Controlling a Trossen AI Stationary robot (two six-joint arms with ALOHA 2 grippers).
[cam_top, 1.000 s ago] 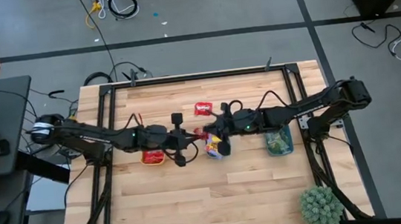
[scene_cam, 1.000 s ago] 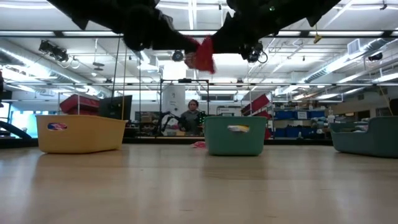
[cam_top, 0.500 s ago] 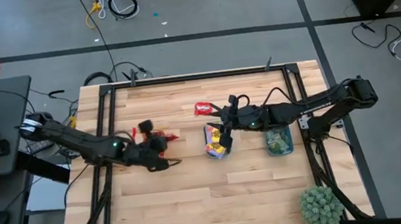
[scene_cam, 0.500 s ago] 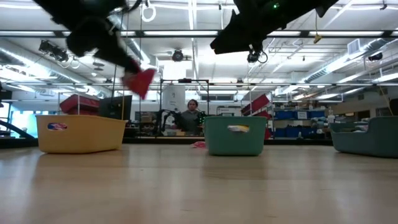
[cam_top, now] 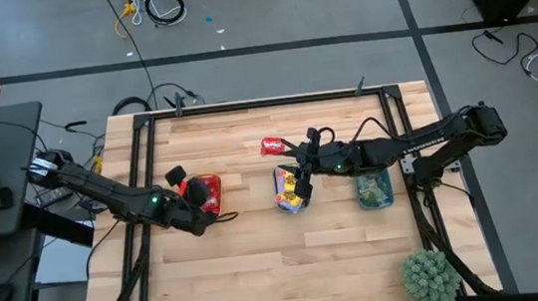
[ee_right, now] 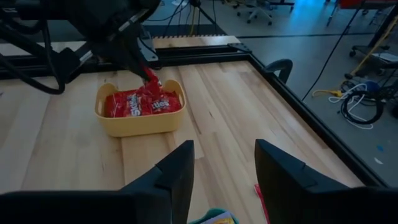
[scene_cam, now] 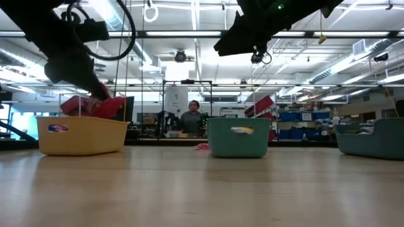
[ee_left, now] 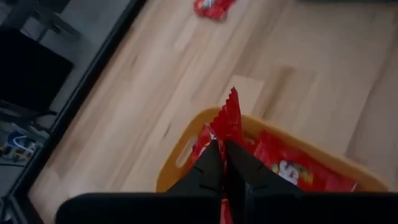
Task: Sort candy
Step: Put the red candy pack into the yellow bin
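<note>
Handover is being completed: one glossy red candy packet (ee_left: 227,121), pinched a second ago by both grippers above the middle tray (cam_top: 291,190), is now being carried by the left gripper (ee_left: 225,163) alone, jaws pressed on it, over the yellow-orange tray (ee_right: 140,121) of red packets. The right gripper (ee_right: 224,175), jaws spread and empty, is being held above the middle tray. Another red packet (cam_top: 274,146) is lying loose on the table (cam_top: 261,262), awaiting sorting.
</note>
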